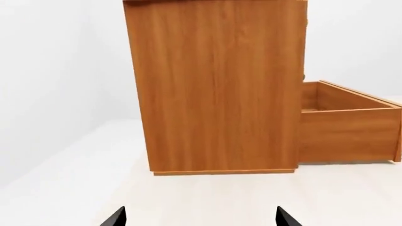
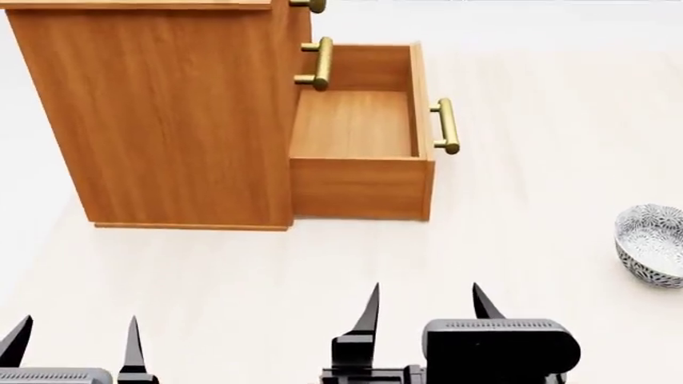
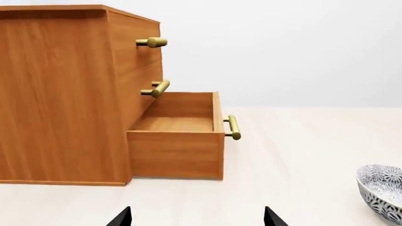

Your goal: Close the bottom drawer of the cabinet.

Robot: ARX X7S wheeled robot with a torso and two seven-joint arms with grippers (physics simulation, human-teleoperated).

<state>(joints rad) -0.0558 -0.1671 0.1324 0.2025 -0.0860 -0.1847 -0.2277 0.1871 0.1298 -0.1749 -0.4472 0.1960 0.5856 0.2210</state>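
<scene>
The bottom drawer (image 2: 357, 124) stands fully out of the cabinet (image 2: 160, 112), at one o'clock from the right gripper (image 2: 427, 308). Best to push squarely on its front by the brass handle (image 2: 445, 126). Both the right and left gripper (image 2: 75, 340) hang wide, empty. A patterned bowl (image 2: 651, 244) at three o'clock lies clear.

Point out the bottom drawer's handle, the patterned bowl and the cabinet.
bottom drawer's handle (image 2: 446, 126), head view, mid-bar.
patterned bowl (image 2: 652, 243), head view, rim.
cabinet (image 2: 160, 112), head view, side panel.
</scene>
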